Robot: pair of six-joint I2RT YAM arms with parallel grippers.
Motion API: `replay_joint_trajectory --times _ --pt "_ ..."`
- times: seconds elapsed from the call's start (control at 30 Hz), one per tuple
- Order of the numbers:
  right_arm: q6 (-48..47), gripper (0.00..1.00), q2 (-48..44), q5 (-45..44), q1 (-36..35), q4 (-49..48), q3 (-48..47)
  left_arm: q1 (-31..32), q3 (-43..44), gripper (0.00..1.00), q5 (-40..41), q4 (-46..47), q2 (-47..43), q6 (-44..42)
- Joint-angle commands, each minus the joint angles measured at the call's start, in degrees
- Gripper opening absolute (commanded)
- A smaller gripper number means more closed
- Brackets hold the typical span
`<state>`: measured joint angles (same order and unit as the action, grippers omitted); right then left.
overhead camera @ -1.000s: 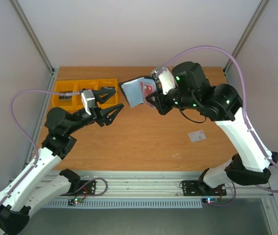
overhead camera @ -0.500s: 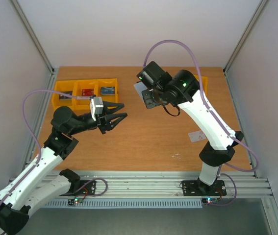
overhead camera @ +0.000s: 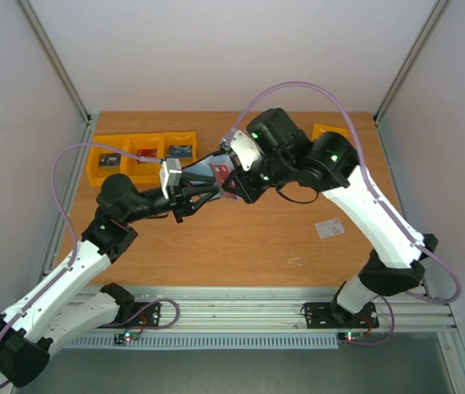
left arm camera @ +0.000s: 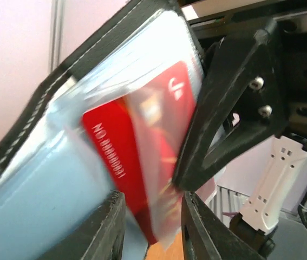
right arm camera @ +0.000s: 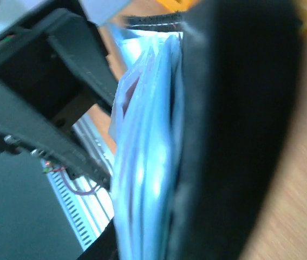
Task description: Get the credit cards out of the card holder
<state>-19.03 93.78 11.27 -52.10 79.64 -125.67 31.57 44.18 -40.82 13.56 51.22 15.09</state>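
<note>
Aloft, the right pincer (overhead camera: 236, 179) clamps the card holder (left arm camera: 45, 179); the left pincer (left arm camera: 150, 216) stands apart, straddling the red credit card (left arm camera: 137, 151).

Top view: bright, even, diffuse light from above; the wooden table (overhead camera: 240, 238) carries only faint, soft-edged shadows, and the whole field is sharp. Left wrist view: pale, bright background; the red card (left arm camera: 115, 151) and the card holder (left arm camera: 39, 200) are smeared by blur, with a milky sheen on the clear sleeve over the card. Right wrist view: strongly out of focus; the holder's black cover reads as a dark featureless mass, its pale inner leaves washed out
</note>
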Motion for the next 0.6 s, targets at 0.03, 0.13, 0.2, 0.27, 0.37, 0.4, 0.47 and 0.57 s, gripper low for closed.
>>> replay_joint_trajectory --times 0.03,0.13,0.2,0.27,0.37,0.4,0.47,0.57 --pt "-9.9 0.01 -7.1 16.7 -0.4 -7.8 4.2 0.2 -1.1 0.31 -5.4 3.8 -2.6 1.2" --pt "-12.4 0.01 -5.7 21.8 -0.4 -3.7 1.1 0.2 -0.5 0.31 -7.5 5.1 -2.4 1.5" --pt "-13.3 0.01 -4.5 22.7 -0.4 -1.4 -1.1 0.2 0.1 0.31 -8.5 6.0 -2.4 1.3" --pt "-13.7 0.01 -4.4 23.9 -0.4 -1.4 -1.4 0.2 0.7 0.31 -10.1 7.2 -2.3 0.5" --pt "-13.3 0.01 -3.9 24.2 -0.4 -3.0 -0.8 0.2 1.9 0.30 -11.5 9.1 -1.8 0.7" --pt "-13.2 0.01 -3.4 23.8 -0.4 -3.4 -0.8 0.2 2.4 0.29 -11.7 9.5 -1.6 0.9" --pt "-13.1 0.01 -3.0 22.8 -0.5 -4.6 -0.6 0.3 3.1 0.25 -12.2 9.9 -1.4 0.9" --pt "-12.0 0.01 -3.8 19.4 -0.4 -10.1 2.2 0.3 3.3 0.21 -12.6 9.9 -1.5 1.3"
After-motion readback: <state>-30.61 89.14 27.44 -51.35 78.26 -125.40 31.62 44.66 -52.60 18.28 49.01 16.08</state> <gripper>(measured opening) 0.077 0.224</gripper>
